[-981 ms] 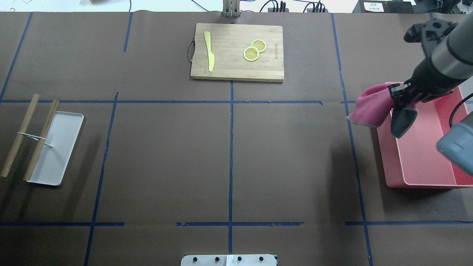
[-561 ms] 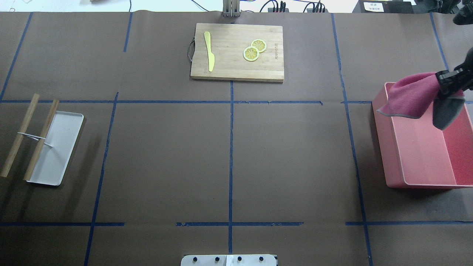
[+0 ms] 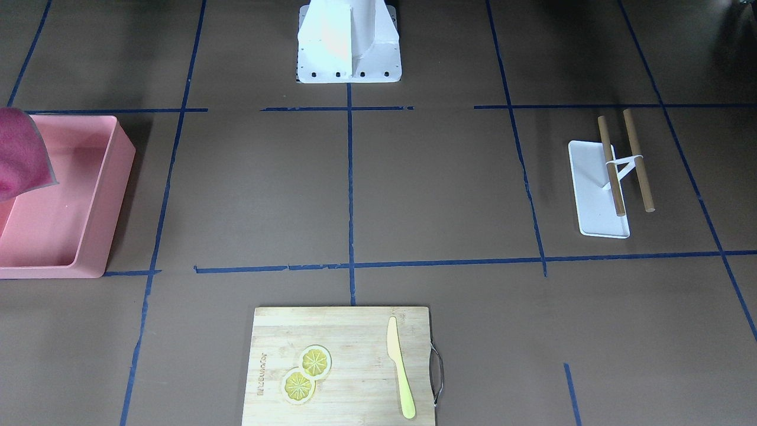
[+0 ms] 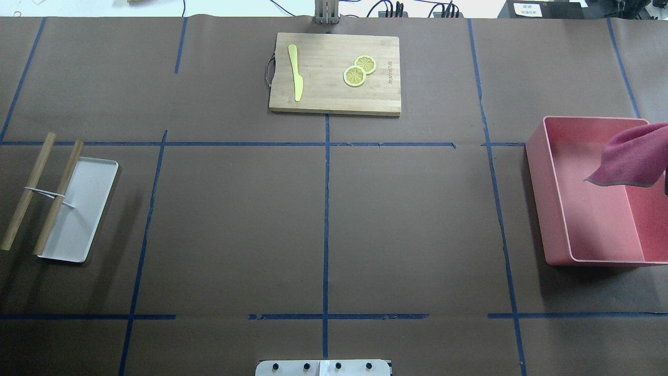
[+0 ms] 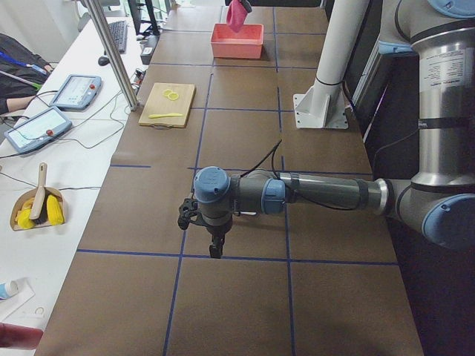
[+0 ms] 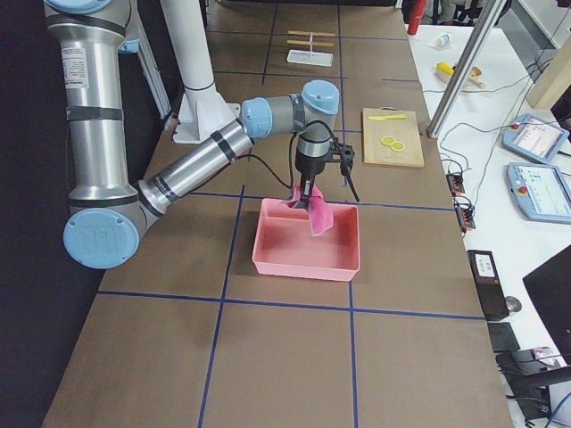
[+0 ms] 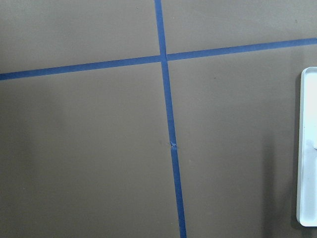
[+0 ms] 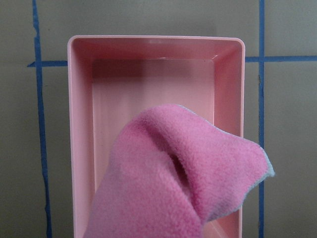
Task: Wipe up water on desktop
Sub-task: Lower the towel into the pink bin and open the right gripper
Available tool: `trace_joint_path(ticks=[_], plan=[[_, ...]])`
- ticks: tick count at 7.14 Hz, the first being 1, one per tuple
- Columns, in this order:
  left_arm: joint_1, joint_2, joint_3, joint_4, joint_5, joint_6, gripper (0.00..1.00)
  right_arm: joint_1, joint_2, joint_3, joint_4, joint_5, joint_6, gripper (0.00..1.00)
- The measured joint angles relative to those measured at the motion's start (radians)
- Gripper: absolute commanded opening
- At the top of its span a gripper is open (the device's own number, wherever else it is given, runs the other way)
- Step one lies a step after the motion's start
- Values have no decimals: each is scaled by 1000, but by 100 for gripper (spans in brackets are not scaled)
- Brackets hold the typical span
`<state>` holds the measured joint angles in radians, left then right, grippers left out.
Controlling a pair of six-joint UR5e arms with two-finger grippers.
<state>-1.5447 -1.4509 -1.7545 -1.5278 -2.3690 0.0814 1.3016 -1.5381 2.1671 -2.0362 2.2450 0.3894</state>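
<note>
The desktop (image 4: 407,219) is a matte brown surface with blue tape lines; I see no water on it. My right gripper (image 6: 310,194) is shut on a pink cloth (image 4: 631,156), which hangs above the pink bin (image 4: 540,198) at the table's right end. In the right wrist view the cloth (image 8: 178,183) covers the fingers and hangs over the bin (image 8: 79,124). My left gripper (image 5: 215,249) hovers low over the desktop at the left end; I cannot tell whether it is open. Its wrist view shows tape lines, part of the white tray and no fingers.
A wooden cutting board (image 4: 323,94) with a yellow knife (image 4: 296,73) and two lemon slices (image 4: 359,70) lies at the far middle. A white tray (image 4: 78,219) with two wooden sticks (image 4: 26,193) lies at the left. The robot's base (image 3: 349,41) stands at the near edge.
My right arm has moved right with the cloth, from the bin's left rim to over the bin's inside. The arm has left the overhead view.
</note>
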Motion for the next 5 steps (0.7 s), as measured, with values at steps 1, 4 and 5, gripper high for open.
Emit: trace_joint_path(ticks=[1, 4, 5], plan=[[0, 1, -2, 0, -1, 0, 100, 1, -3, -15, 30, 4, 21, 98], [-1, 9, -7, 4, -15, 0, 100, 3, -8, -39, 59, 33, 23, 100], [-1, 11, -2, 4, -26, -1, 100, 4, -9, -44, 60, 38, 9, 100]])
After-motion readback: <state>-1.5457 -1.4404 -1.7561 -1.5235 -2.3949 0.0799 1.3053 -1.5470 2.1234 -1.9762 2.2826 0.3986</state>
